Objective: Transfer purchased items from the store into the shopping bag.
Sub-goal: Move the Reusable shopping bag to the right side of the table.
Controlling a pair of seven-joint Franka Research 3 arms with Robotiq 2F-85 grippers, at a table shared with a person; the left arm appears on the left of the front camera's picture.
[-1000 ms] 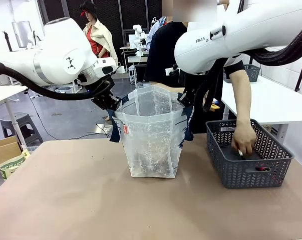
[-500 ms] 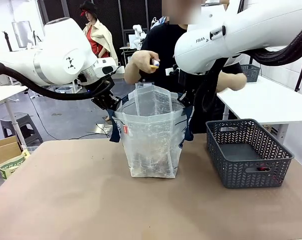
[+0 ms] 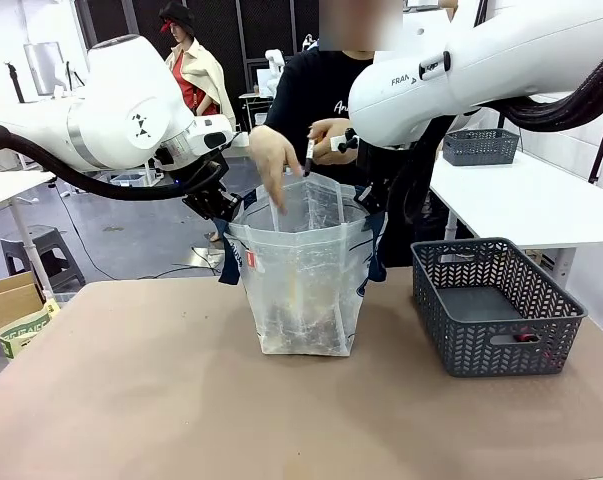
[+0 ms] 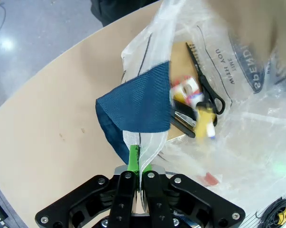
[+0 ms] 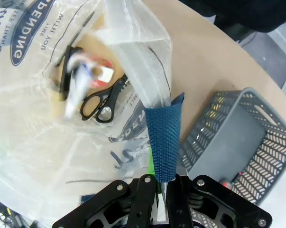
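Tan table (image 3: 131, 400), shopping bag (image 3: 301, 270) at centre | left gripper (image 4: 135, 159), right gripper (image 5: 158, 178) each pinching the bag's rim | person's hand (image 3: 273, 160), in the store basket (image 3: 496, 310) a second ago, now drops a purchased item (image 5: 76, 88) into the bag | keep your hold; reddish piece (image 3: 522, 337) left in basket

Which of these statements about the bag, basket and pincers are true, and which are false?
1. The left pincer and right pincer each grip the bag at its top. True.
2. The basket lies tipped on its side. False: it stands upright on the table, right of the bag.
3. Black scissors lie inside the bag. True.
4. The person's hand is inside the basket. False: it is at the bag's mouth.
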